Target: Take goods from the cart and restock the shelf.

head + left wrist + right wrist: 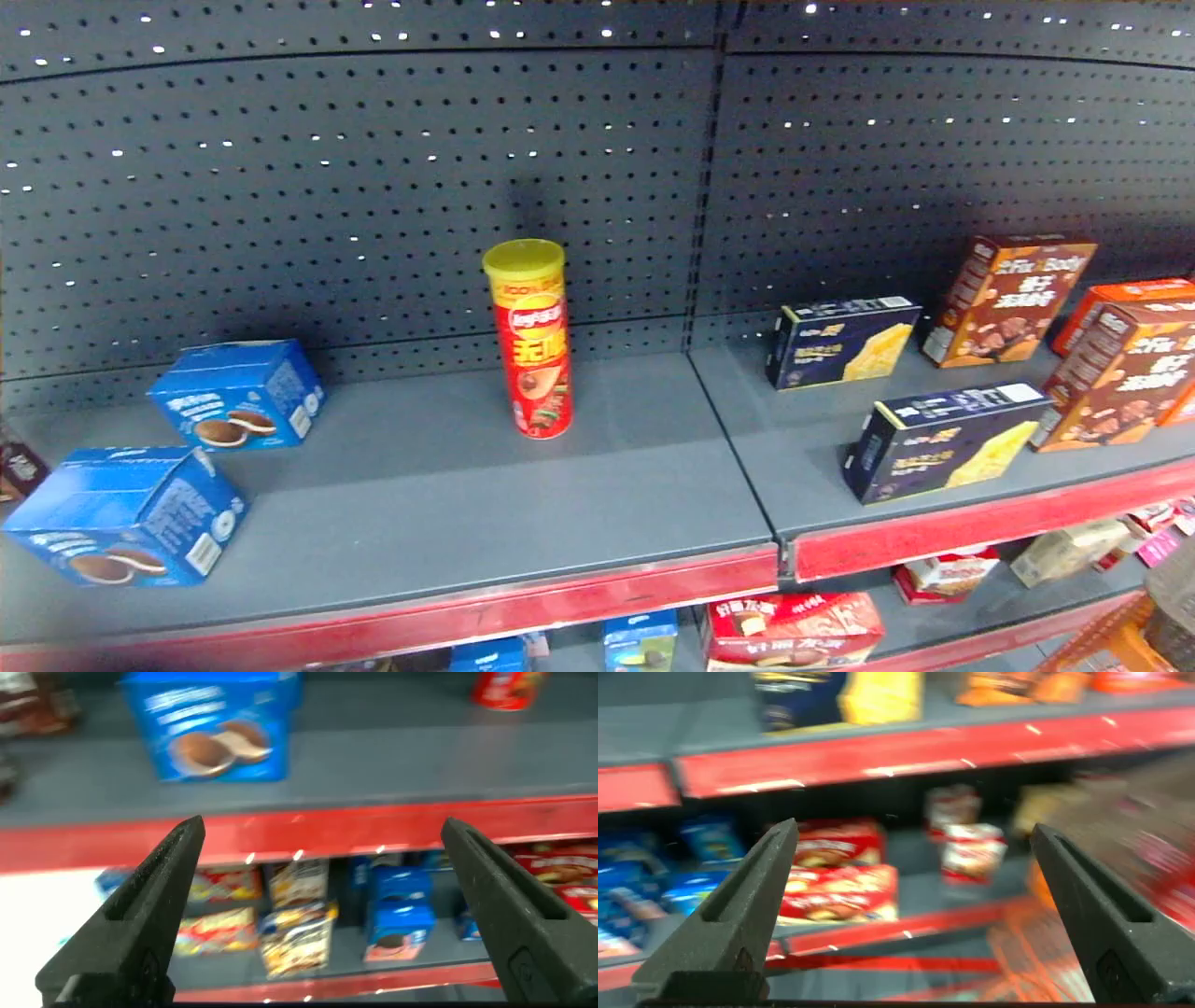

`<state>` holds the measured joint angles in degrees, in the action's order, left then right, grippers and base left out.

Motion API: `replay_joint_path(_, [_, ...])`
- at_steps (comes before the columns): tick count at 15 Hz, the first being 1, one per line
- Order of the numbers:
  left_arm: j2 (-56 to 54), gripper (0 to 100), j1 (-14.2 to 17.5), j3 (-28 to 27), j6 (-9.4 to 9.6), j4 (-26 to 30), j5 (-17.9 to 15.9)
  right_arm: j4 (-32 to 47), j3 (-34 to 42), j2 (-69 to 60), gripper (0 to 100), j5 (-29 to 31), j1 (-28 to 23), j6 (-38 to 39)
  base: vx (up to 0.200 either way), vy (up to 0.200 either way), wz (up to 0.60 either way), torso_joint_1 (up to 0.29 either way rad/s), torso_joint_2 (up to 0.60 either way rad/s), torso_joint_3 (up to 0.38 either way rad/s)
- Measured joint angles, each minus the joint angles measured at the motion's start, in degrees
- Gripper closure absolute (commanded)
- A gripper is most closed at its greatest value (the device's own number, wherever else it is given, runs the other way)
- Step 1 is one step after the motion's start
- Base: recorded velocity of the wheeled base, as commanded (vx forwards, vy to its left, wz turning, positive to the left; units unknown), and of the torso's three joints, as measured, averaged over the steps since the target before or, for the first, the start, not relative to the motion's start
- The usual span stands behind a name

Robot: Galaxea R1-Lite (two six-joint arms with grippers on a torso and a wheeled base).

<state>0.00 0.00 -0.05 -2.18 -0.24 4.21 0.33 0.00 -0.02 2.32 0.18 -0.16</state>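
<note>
A dark perforated metal back panel rises behind the grey metal shelf, whose front edge carries a red strip. Near the shelf's left end lie two blue cardboard biscuit boxes: one close to the front edge, the other farther back towards the panel. On the right half sit two navy-and-yellow cardboard boxes, one near the front edge and one behind it. Brown-and-orange cardboard boxes stand at the right end, one by the back panel and one nearer the front edge. A red cardboard tube with a yellow plastic lid stands upright around the middle of the shelf, apart from all the boxes. A red carton lies on the lower shelf.

The left gripper hangs in front of the red strip, jaws wide apart and empty. The right gripper faces the lower shelf's red packs, jaws likewise spread with nothing between them.
</note>
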Motion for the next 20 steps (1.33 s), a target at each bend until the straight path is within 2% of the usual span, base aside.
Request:
replay_joint_path(16, [0.0, 0, -0.02, -0.05, -0.06, 0.17, 0.02, -0.01, 0.0, 0.0, 0, 0.06, -0.02, 0.0, 0.0, 0.0, -0.6, 0.002, 0.0, 0.003])
replay_joint_path(20, [0.0, 0, 0.0, -0.05, -0.06, 0.17, 0.02, 0.0, 0.0, 0.0, 0, -0.02, -0.02, -0.06, 0.0, 0.0, 0.0, 0.0, 0.0, 0.0])
